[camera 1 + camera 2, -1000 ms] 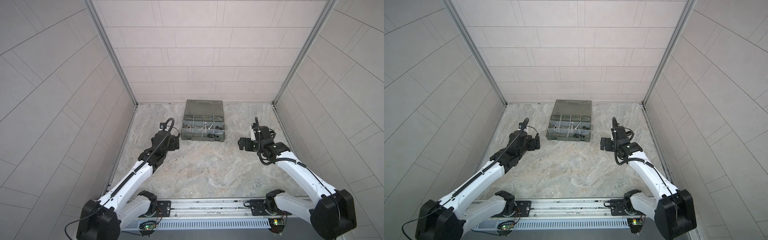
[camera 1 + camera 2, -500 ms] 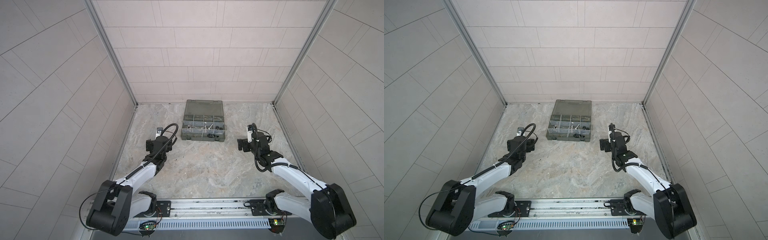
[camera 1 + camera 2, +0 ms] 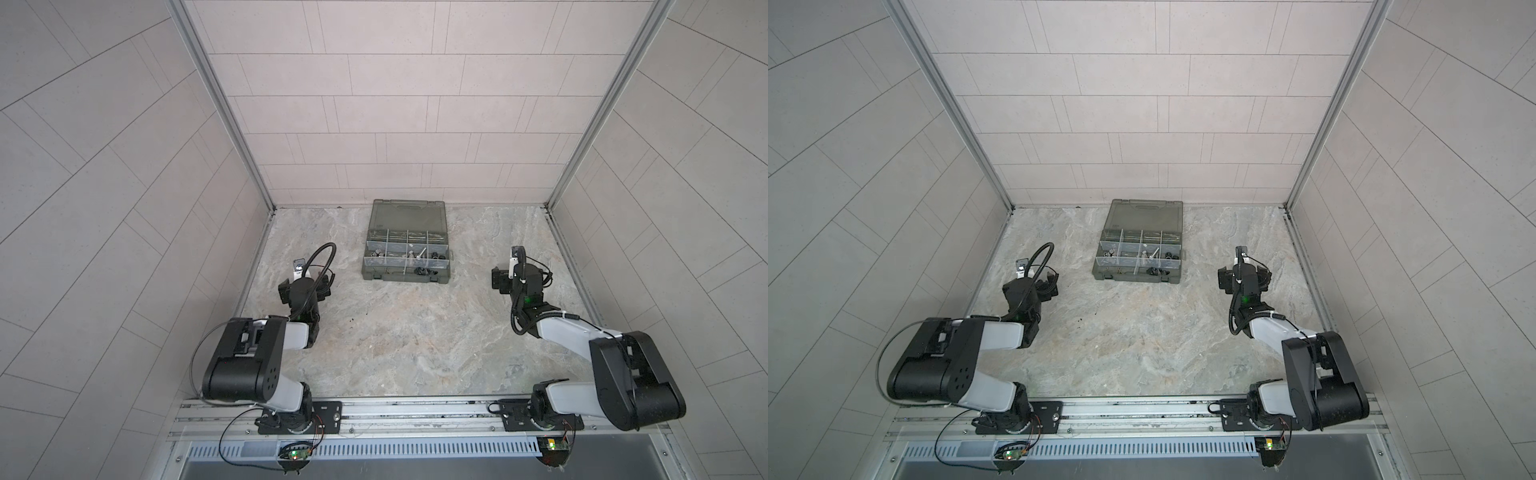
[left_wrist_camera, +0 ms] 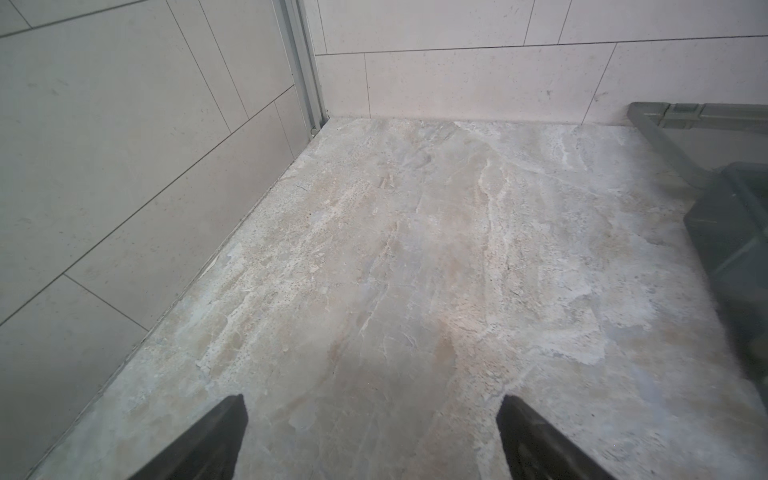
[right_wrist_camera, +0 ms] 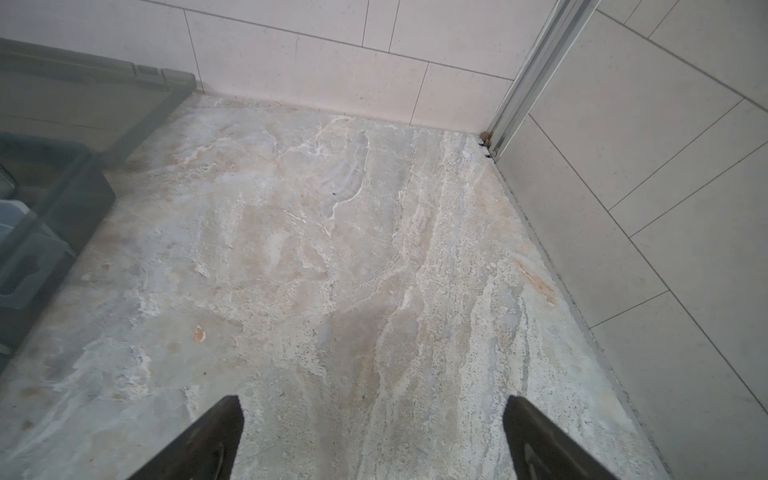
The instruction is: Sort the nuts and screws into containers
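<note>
Closest to me, at 6 o'clock, both arms are folded above the mounting rail (image 3: 415, 409). Beyond it the left gripper (image 3: 305, 286) hangs low over the table (image 3: 395, 345) on the 9 o'clock side. Its wrist view shows the jaws spread wide with only marble between them. The right gripper (image 3: 517, 279) sits opposite on the 3 o'clock side, equally wide and holding nothing. A few dark specks (image 3: 353, 320) dot the marble between the arms.

Further out, the organiser case (image 3: 405, 277) lies at about 2 o'clock from the left gripper and 10 o'clock from the right gripper, well apart from both. In each wrist view only its corner shows at the frame's edge.

Pale dividers split the case into the containers (image 3: 406, 245). One of the screws (image 3: 422, 252) lies slanted in a middle-row compartment right of centre. Black nuts (image 3: 422, 271) sit in the front-row compartment just nearer me, and more dark pieces sit at the row's 3 o'clock end. The bits in the left compartment are too small for me to name.

The smoky lid (image 3: 409, 214) is open and leans back toward the tiled wall (image 3: 395, 166) at 12 o'clock.
</note>
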Controlling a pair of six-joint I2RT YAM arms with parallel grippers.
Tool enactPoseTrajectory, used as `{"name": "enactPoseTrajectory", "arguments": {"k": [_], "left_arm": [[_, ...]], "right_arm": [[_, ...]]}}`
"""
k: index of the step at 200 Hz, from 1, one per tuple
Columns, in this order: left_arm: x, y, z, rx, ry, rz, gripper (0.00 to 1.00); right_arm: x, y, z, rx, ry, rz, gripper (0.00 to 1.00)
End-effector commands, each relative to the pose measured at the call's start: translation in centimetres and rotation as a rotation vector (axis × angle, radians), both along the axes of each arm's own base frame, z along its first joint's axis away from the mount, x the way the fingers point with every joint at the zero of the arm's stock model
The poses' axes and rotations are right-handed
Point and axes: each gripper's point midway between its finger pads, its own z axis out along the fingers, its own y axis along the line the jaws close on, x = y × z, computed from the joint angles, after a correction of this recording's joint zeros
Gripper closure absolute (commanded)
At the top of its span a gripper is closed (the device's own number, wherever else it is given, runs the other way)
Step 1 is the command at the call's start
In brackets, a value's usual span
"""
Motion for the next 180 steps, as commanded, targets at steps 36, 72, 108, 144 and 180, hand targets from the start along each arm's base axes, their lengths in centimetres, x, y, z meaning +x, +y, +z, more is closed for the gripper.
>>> {"name": "enactPoseTrajectory", "arguments": {"k": [36, 72, 108, 144, 180], "left_arm": [[2.5, -1.2, 1.1, -0.052, -0.045, -0.082, 0.0], [2.6, -1.0, 0.9, -0.054, -0.025, -0.076, 0.0], [2.6, -1.0, 0.9, -0.052, -0.026, -0.076, 0.0], [2.6, -1.0, 1.0, -0.049, -0.029, -0.079, 0.0], [2.6, -1.1, 0.9, -0.048, -0.025, -0.086, 0.0]], "right_arm": [[1.6, -0.4, -0.7, -0.027, -0.101, -0.002, 0.01], [1.8, -0.7, -1.7, 0.021, -0.111, 0.019, 0.01], [1.7, -0.7, -1.7, 0.026, -0.113, 0.022, 0.01], [1.5, -0.8, -1.6, 0.019, -0.133, 0.013, 0.01], [1.5, -0.8, -1.6, 0.017, -0.131, 0.014, 0.01]]}}
